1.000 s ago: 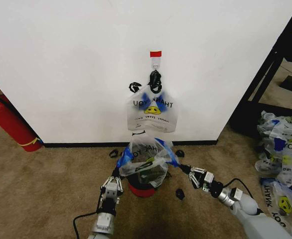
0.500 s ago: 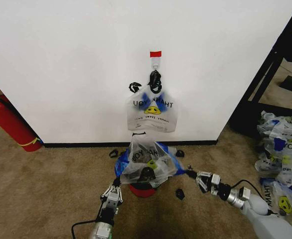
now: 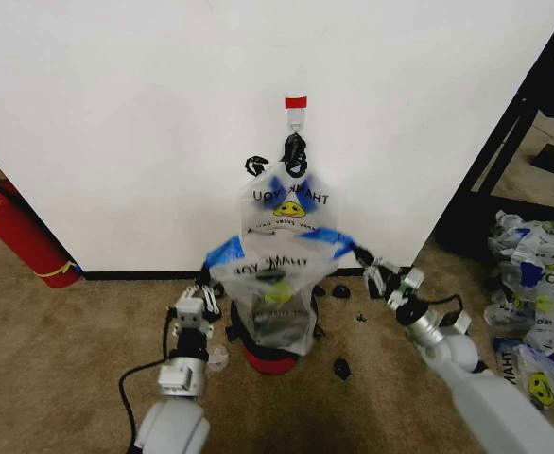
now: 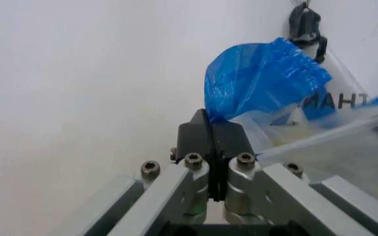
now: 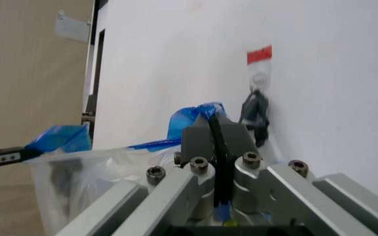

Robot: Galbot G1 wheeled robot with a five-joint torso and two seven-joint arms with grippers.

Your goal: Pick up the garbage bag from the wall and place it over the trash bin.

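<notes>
The garbage bag [image 3: 275,282], translucent white with dark print and blue handles, is stretched wide between my two grippers in front of the wall [image 3: 116,113]. My left gripper [image 3: 204,287] is shut on one blue handle [image 4: 261,83]. The right gripper [image 3: 370,269] is shut on the other blue handle [image 5: 192,115]. The bag's lower part hangs over the black trash bin, whose red base [image 3: 268,362] shows beneath it. A second same-printed bag [image 3: 289,210] hangs from the white hook under red tape [image 3: 296,102].
A red fire extinguisher [image 3: 17,236] leans against the wall at the left. Several printed bags [image 3: 537,293] lie heaped at the right, beside a black shelf frame [image 3: 509,132]. Small black clips [image 3: 341,369] lie on the brown carpet near the bin.
Both grippers have risen and spread apart, lifting the bag from low around the bin and pulling its mouth wide open above it.
</notes>
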